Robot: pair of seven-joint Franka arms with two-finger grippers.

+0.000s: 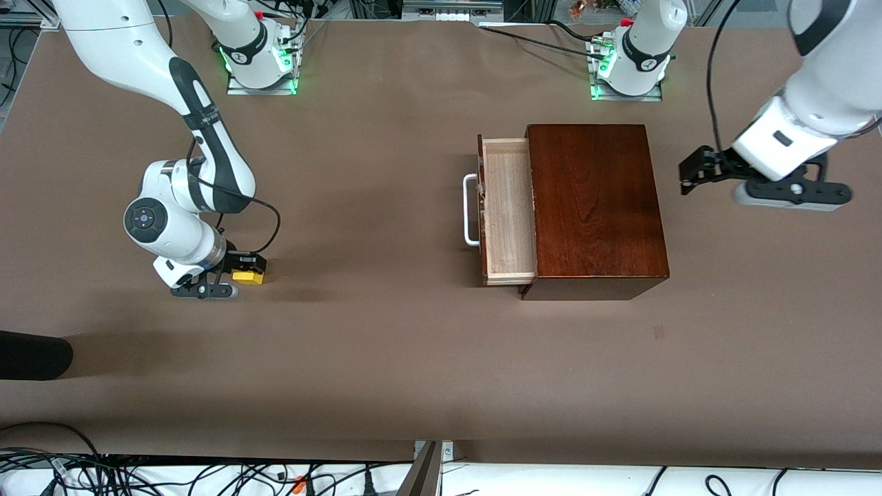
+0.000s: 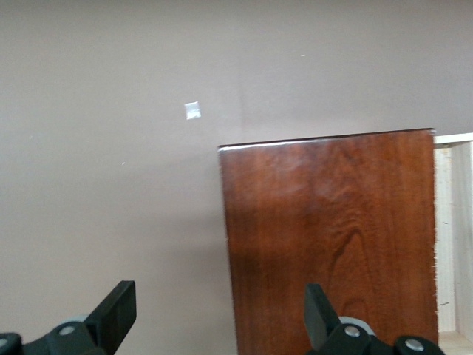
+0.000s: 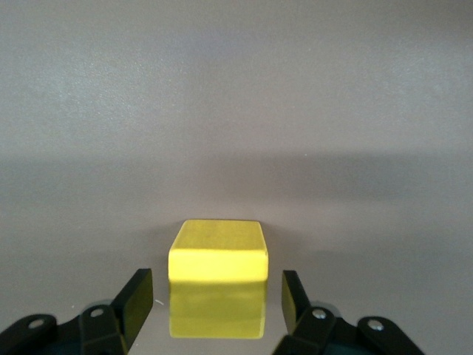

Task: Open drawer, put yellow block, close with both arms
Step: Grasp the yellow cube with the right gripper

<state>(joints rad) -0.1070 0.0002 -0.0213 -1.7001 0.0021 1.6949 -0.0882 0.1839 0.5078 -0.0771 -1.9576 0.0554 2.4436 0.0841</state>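
Observation:
The yellow block rests on the brown table toward the right arm's end. My right gripper is down at table level with its fingers on either side of the yellow block; a narrow gap shows on each side, so it is open and not touching. The drawer stands pulled out of the reddish-brown box, its white handle facing the right arm's end, and its tray holds nothing. My left gripper hangs open in the air beside the box, toward the left arm's end.
A black rounded object pokes in at the table's edge near the front camera, at the right arm's end. Cables run along the front edge. A small pale mark lies on the table near the box.

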